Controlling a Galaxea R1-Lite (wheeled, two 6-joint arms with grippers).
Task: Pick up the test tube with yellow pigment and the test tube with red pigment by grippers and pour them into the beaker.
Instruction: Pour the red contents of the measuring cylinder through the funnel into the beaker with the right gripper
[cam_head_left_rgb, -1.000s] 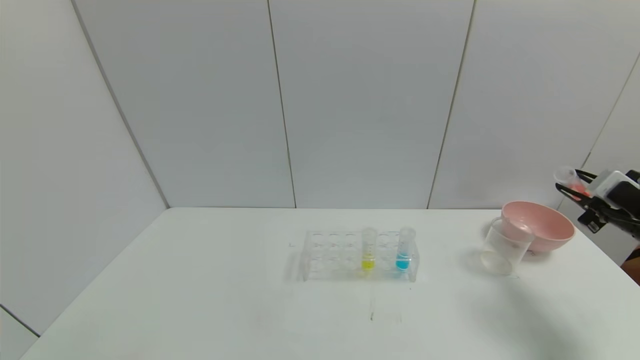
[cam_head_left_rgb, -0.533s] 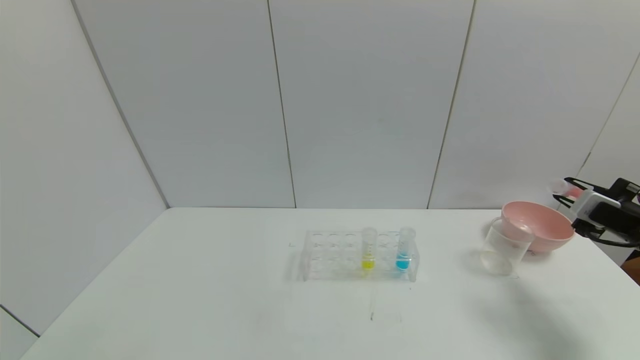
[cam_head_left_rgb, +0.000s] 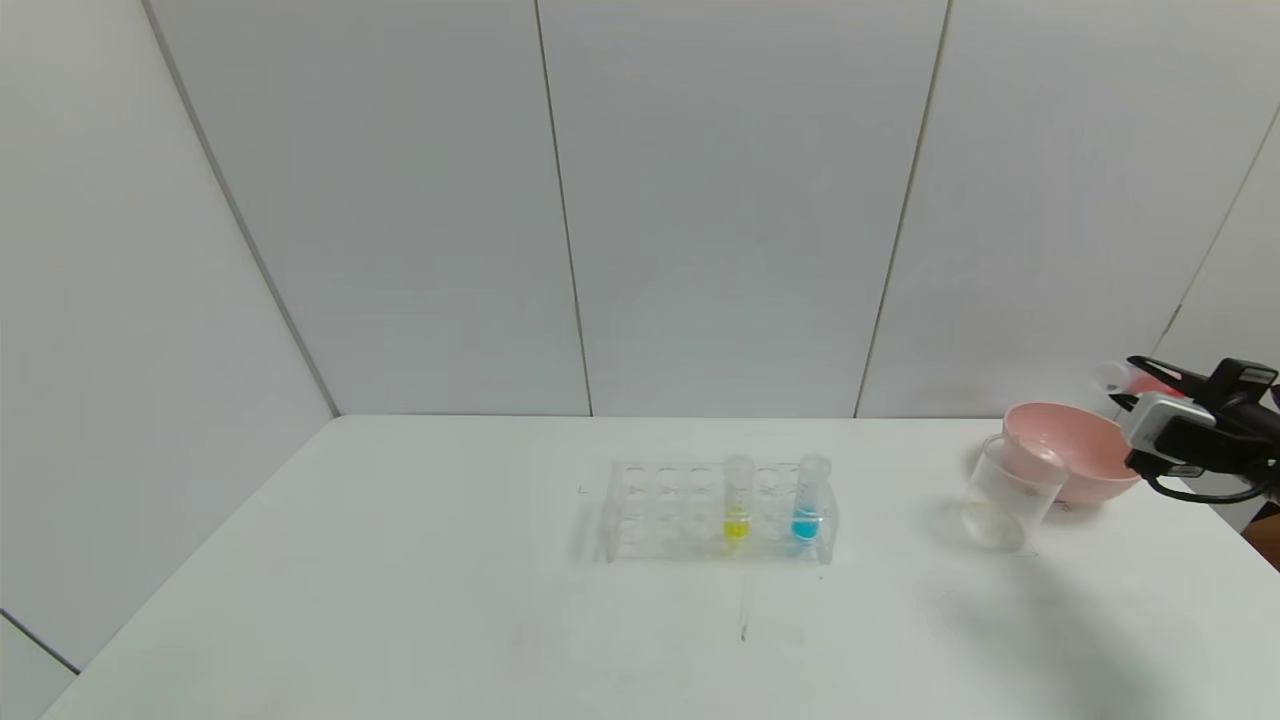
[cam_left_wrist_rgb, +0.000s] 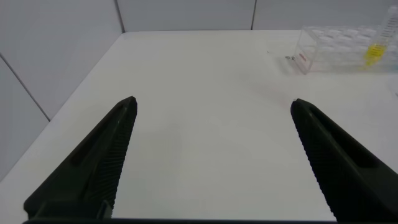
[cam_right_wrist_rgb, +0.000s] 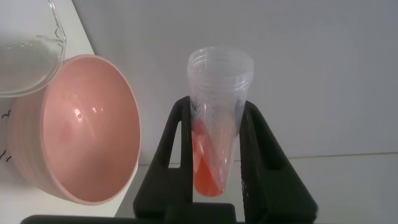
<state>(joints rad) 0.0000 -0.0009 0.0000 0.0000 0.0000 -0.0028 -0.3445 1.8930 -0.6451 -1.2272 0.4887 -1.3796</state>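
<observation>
My right gripper (cam_head_left_rgb: 1150, 385) is at the far right, above and to the right of the pink bowl, shut on the test tube with red pigment (cam_head_left_rgb: 1128, 379), which lies nearly level with its mouth to the left. In the right wrist view the tube (cam_right_wrist_rgb: 217, 124) sits between the fingers with red-orange liquid in its lower end. The clear beaker (cam_head_left_rgb: 1008, 492) stands on the table against the bowl's left side. The test tube with yellow pigment (cam_head_left_rgb: 737, 500) stands upright in the clear rack (cam_head_left_rgb: 660, 510). My left gripper (cam_left_wrist_rgb: 212, 155) is open and empty over bare table, far from the rack.
A pink bowl (cam_head_left_rgb: 1075, 445) stands at the table's far right, touching the beaker. A tube with blue liquid (cam_head_left_rgb: 808, 500) stands in the rack, right of the yellow one. The table's right edge runs close past the bowl.
My right gripper has turned with the red tube, laying it from tilted to nearly level, and sunk a little closer to the bowl. The rack, the beaker and the left arm have not moved.
</observation>
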